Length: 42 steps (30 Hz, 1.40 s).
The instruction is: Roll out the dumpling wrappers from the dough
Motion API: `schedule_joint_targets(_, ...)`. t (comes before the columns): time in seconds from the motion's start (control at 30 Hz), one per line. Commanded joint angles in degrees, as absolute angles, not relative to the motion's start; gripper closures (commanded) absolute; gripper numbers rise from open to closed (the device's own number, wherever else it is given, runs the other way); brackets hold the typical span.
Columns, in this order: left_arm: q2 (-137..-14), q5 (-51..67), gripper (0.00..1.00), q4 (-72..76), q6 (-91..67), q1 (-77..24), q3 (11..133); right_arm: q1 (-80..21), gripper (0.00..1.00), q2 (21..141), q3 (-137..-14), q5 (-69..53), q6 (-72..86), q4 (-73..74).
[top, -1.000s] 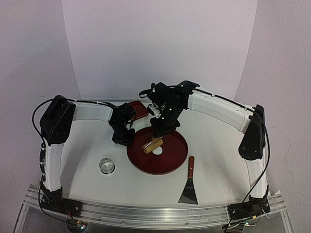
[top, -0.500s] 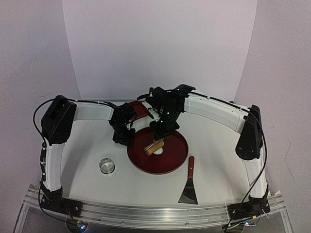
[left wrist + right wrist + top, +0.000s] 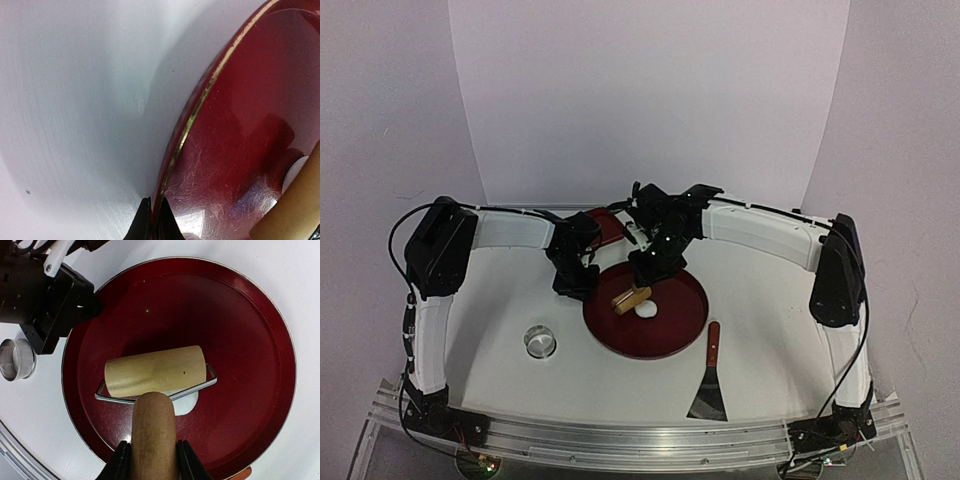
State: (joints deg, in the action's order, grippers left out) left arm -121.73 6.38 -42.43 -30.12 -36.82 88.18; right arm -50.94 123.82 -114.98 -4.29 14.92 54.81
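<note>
Currently the right jaws are clamped on the brown wooden handle (image 3: 153, 435) of the pale wooden roller (image 3: 156, 371), which is set at the edge of the small white dough lump (image 3: 187, 403) in the round red tray (image 3: 250, 305). The left jaws are pinched shut on its rim. The dough may stick and be lifted, or the tray dragged if the pinch slips.

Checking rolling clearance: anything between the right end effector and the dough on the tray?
Only its own tool. The right end effector grips the roller by its handle, and the drum lies at the dough's edge, leaving most of it uncovered. Nothing else on the red tray blocks it. The left end effector pinches the rim, off the dough.
</note>
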Motion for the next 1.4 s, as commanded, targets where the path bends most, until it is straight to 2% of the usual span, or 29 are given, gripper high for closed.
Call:
schedule_joint_targets(0.0,-124.33,1.07,1.0,-47.12,-30.54,-36.79,88.87,-49.68,1.0,121.88,-108.54,-2.76,14.49,64.77)
schedule_joint_targets(0.23,-125.65,0.04,1.0,-48.3,-31.54,-36.85,90.12,-49.66,1.0,120.74,-113.02,-4.17,12.38,64.8)
schedule_joint_targets(0.47,-126.64,-1.9,1.0,-49.15,-32.67,-36.85,90.76,-49.65,1.0,126.4,-137.75,-7.14,12.71,68.85)
schedule_joint_targets(0.57,-126.56,-1.79,1.0,-49.19,-32.88,-36.86,90.76,-49.66,1.0,127.23,-143.06,-6.64,13.47,72.1)
schedule_joint_targets(0.93,-126.23,-1.32,1.0,-49.25,-32.68,-37.13,90.73,-49.61,1.0,118.3,-122.74,-2.06,14.86,75.15)
schedule_joint_targets(1.37,-126.15,-1.37,1.0,-49.27,-33.12,-37.95,90.43,-49.61,1.0,121.78,-122.48,-2.13,15.22,74.91)
